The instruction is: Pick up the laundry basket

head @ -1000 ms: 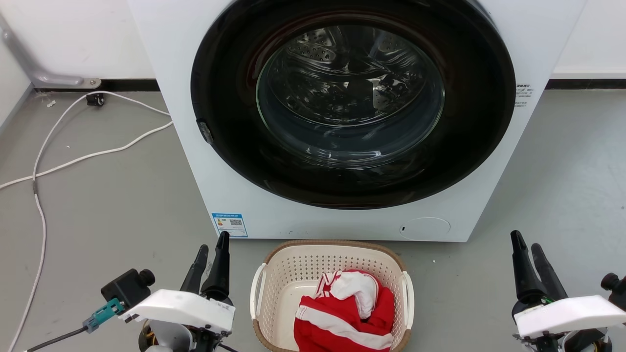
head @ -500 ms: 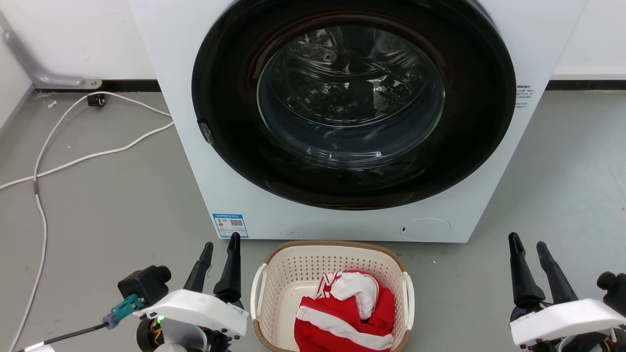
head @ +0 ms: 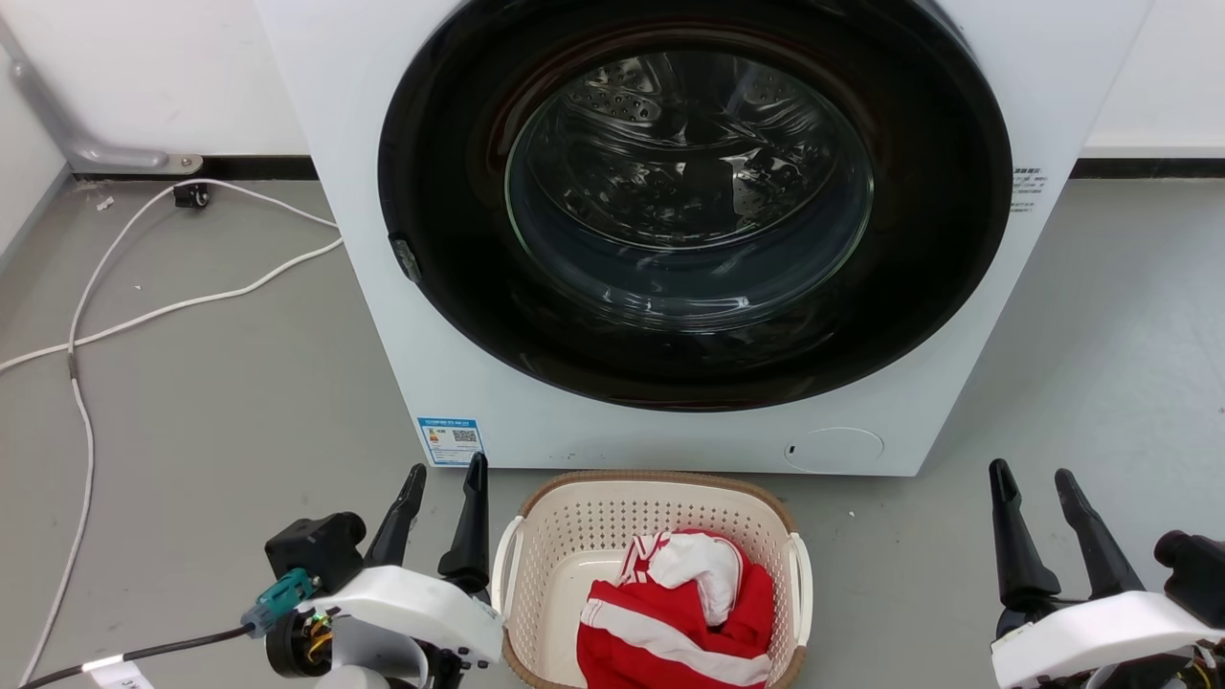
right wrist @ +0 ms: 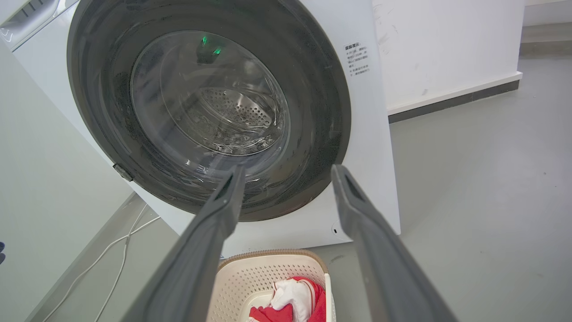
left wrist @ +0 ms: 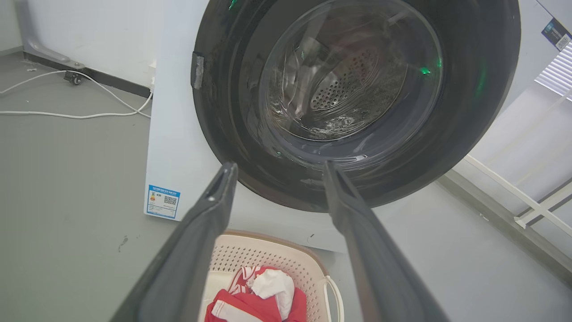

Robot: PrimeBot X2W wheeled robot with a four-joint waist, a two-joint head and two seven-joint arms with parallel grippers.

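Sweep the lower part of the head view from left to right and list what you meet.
white cable → left gripper → laundry basket → right gripper

jaws: dark, tapered | wrist shells (head: 407, 605): white | connector (head: 278, 588): teal | cable (head: 182, 648): black
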